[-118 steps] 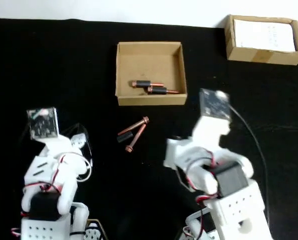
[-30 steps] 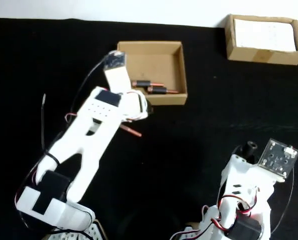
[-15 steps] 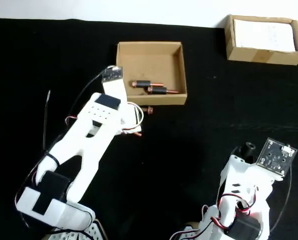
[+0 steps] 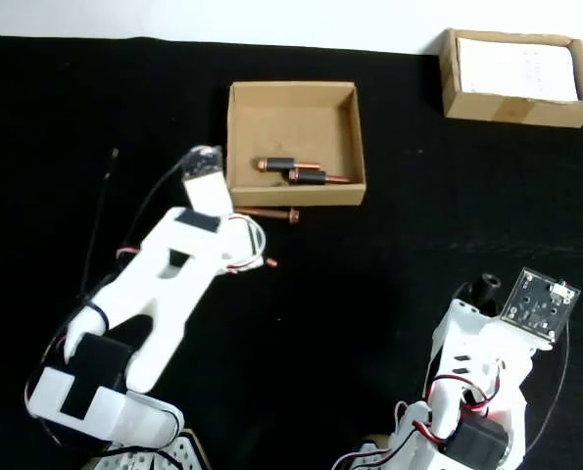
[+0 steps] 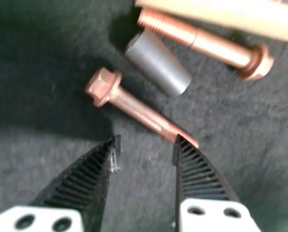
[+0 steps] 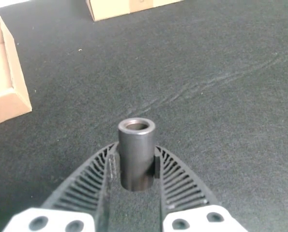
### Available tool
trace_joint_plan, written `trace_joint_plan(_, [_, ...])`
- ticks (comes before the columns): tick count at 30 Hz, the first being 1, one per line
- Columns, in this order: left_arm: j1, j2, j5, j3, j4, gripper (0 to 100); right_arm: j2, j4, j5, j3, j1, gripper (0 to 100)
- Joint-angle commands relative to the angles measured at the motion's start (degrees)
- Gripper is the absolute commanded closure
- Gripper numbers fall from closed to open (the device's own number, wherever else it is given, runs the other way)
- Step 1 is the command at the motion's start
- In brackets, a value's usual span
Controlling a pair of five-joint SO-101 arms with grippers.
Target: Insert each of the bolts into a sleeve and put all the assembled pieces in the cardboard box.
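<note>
Left pincer point(image 5: 146, 142) stood open over a loose bolt point(image 5: 134, 107) on the black surface point(image 5: 42, 63); right pincer point(image 6: 134, 157) was clamped on an upright sleeve point(image 6: 136, 140).

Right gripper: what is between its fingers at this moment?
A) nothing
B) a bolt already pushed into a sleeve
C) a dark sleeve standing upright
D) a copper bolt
C: in the right wrist view the right gripper is shut on a dark sleeve that stands upright, its open bore facing up with no bolt in it.
</note>
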Motion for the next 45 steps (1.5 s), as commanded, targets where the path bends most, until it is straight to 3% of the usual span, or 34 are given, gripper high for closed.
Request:
trace_joint_plan(1, [-1.63, 1.45, 0.00, -0.04, -3.96, 83, -0.57, -1.27, 0.44, 0.04, -1.63, 99.1])
trace_joint_plan(12, [-2.24, 3.47, 0.00, -2.15, -4.75, 83, -0.48, -1.36, 0.44, -0.04, -3.30, 99.1])
trace_joint_plan(16, [-3.12, 3.47, -0.09, -2.15, -4.75, 99, -0.48, -1.36, 0.44, -0.13, -3.30, 99.1])
trace_joint_plan(24, [-4.79, 2.86, -0.35, -2.24, -4.66, 99, -0.48, -4.09, 0.53, -0.48, -3.38, 99.1])
trace_joint_plan(27, [-4.62, 1.63, -4.13, -3.47, -4.66, 99, -0.48, -7.52, 0.53, -0.66, -3.65, 99.1])
trace_joint_plan(35, [-3.21, -18.07, -5.98, -3.82, -5.01, 99, -0.57, -10.42, 0.00, -8.40, -12.53, 99.1])
trace_joint_plan(41, [2.77, -34.15, -19.25, -2.86, -3.87, 99, -0.66, 0.31, 0.00, -15.87, -17.27, 99.1])
trace_joint_plan(45, [5.93, -44.00, -22.42, -0.40, -2.73, 99, -0.66, 7.96, 0.00, -17.45, -20.18, 99.1])
